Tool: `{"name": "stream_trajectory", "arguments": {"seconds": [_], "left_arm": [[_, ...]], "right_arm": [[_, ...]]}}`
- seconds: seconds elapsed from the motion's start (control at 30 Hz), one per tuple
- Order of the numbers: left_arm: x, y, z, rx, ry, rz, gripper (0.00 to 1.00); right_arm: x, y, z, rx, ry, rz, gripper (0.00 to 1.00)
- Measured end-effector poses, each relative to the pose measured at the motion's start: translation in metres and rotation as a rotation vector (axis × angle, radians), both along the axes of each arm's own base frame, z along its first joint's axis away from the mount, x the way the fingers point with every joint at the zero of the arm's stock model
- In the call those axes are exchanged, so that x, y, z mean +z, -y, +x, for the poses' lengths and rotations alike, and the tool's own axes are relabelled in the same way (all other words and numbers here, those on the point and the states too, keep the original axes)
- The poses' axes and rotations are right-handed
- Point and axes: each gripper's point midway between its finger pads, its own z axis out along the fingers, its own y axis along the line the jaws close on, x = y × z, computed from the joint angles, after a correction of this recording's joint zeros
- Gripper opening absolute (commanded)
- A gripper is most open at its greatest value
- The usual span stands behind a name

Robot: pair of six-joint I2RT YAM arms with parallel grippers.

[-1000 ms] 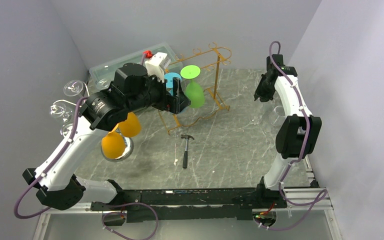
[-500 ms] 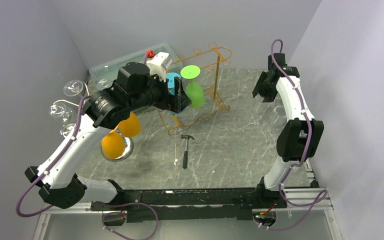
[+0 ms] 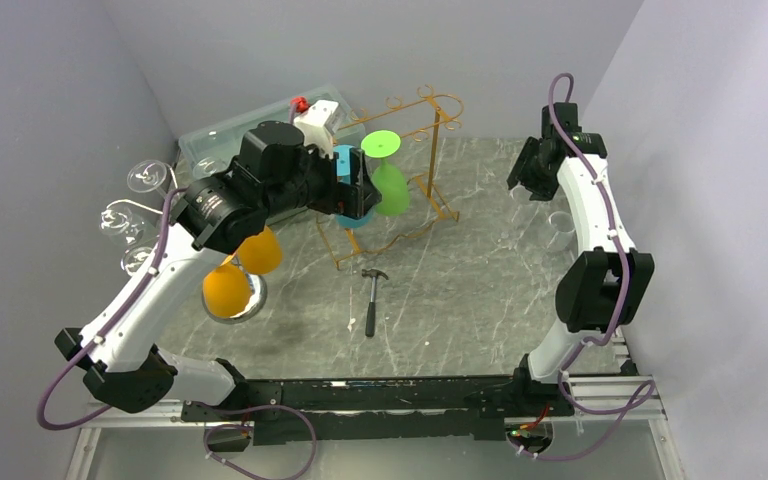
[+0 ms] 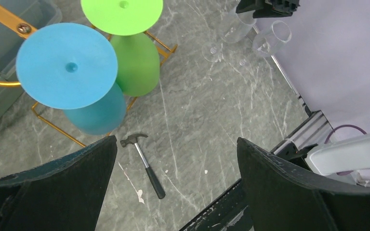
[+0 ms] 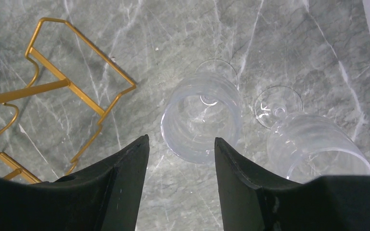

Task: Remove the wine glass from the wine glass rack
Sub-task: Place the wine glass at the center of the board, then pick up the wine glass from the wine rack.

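Records right fingers [image 5: 120, 187] newly parted above clear wine glass [image 5: 202, 118], released upright on bench [image 5: 173, 38] beside second glass [image 5: 318, 144]. Finds left fingers [image 4: 67, 178] wide apart by blue wine glass [image 4: 67, 65], hanging on gold rack [image 4: 5, 19]; next removal pending.

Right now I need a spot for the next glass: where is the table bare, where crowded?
The marble table is bare between the black-handled hammer, the gold wire rack and the two clear wine glasses by the right edge. Crowded: the left side, around the two orange glasses.
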Motion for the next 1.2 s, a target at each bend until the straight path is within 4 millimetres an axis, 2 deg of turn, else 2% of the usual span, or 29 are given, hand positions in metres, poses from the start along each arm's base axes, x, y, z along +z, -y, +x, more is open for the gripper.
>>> {"name": "stream_trajectory", "arguments": {"seconds": [0.17,0.43,0.57,0.73,0.93,1.2], "left_arm": [[0.005,-0.006,0.006,0.039,0.025,0.009,0.99],[0.032,-0.010,0.021,0.066,0.127,0.031,0.99],[0.042,-0.008,0.032,0.069,0.179,0.060,0.99],[0.045,0.001,0.048,0.050,0.228,0.115,0.99],[0.041,0.022,0.078,0.018,0.263,0.184,0.99],[0.007,0.033,0.115,-0.009,0.207,0.272,0.99]], "right_arm": [[0.013,0.000,0.000,0.000,0.042,-0.001,0.58],[0.034,-0.002,-0.001,0.004,0.110,0.002,0.63],[0.045,-0.002,-0.004,0.003,0.142,0.001,0.67],[0.067,-0.004,-0.010,0.007,0.207,0.006,0.74],[0.096,-0.017,-0.022,0.039,0.303,0.024,0.82],[0.120,-0.048,-0.041,0.119,0.392,0.046,0.89]]}}
